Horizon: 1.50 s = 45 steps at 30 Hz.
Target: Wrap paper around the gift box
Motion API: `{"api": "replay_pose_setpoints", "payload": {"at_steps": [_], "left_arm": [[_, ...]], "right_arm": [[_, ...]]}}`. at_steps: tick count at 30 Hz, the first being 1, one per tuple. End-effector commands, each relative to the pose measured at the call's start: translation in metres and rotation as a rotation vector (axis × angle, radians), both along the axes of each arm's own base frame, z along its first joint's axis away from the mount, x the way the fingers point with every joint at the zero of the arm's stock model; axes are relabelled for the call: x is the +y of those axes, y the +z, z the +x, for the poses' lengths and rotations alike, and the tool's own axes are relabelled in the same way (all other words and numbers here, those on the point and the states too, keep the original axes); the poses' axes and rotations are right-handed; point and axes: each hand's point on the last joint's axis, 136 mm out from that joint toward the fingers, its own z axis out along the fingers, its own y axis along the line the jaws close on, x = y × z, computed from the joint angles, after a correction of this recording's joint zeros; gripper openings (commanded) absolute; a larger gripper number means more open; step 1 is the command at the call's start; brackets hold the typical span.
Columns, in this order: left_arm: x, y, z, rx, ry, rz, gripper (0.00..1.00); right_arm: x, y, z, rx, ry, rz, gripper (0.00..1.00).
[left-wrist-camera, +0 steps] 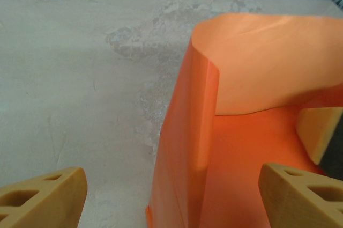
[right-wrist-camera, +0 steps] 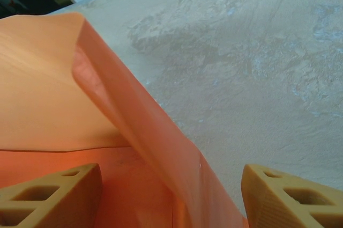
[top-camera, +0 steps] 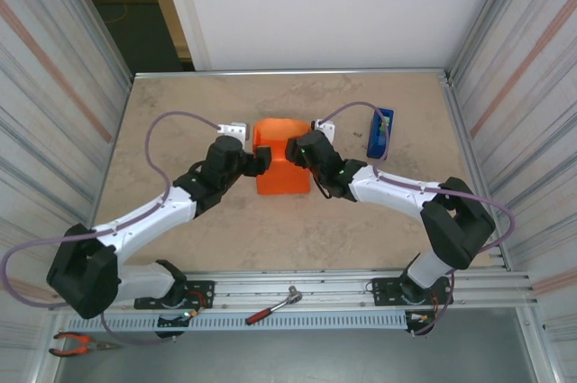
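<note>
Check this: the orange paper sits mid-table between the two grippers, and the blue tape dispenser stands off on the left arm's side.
One thing is wrong: the blue tape dispenser stands on the right arm's side, not the left, as the top external view shows. The orange paper does sit mid-table between the left gripper and the right gripper.

Soft, even overhead light is filling the top view, keeping the stone-patterned table [top-camera: 180, 131] bright and casting only faint, soft-edged shadows on it, while the doorway [top-camera: 117, 13] at the upper left is sitting in deep shade. In the wrist views the orange paper [left-wrist-camera: 268, 67] is glowing pale where light is passing through its raised flaps and deepening to saturated orange in the folds. The near fingertips [right-wrist-camera: 48, 196] are looking slightly soft at the bottom edge, without glare.
</note>
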Motion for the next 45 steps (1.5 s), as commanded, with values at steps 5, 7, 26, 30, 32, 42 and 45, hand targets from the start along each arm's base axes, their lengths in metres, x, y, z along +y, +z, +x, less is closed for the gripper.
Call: {"api": "replay_pose_setpoints", "payload": {"at_steps": [5, 7, 26, 30, 32, 42, 45], "left_arm": [[-0.013, 0.013, 0.024, -0.062, 0.003, 0.003, 0.84], [-0.013, 0.01, 0.027, -0.062, 0.01, 0.005, 0.84], [0.0, -0.046, 0.004, 0.05, 0.008, 0.095, 0.81], [-0.001, -0.056, -0.005, 0.072, 0.006, 0.084, 0.81], [-0.001, -0.059, -0.008, 0.078, 0.008, 0.081, 0.81], [-0.008, -0.057, -0.004, 0.069, -0.016, 0.083, 0.81], [-0.009, -0.059, -0.004, 0.077, -0.022, 0.082, 0.81]], "right_arm": [[-0.007, -0.07, -0.031, 0.208, 0.086, -0.178, 0.68], [-0.007, -0.07, -0.031, 0.209, 0.085, -0.181, 0.68], [-0.016, -0.009, -0.025, 0.185, 0.095, -0.081, 0.71], [-0.013, 0.015, -0.022, 0.148, 0.12, -0.062, 0.72], [-0.011, 0.022, -0.023, 0.135, 0.134, -0.051, 0.72], [-0.001, 0.025, -0.019, 0.116, 0.139, -0.057, 0.73], [-0.002, 0.014, -0.014, 0.111, 0.096, -0.12, 0.68]]}}
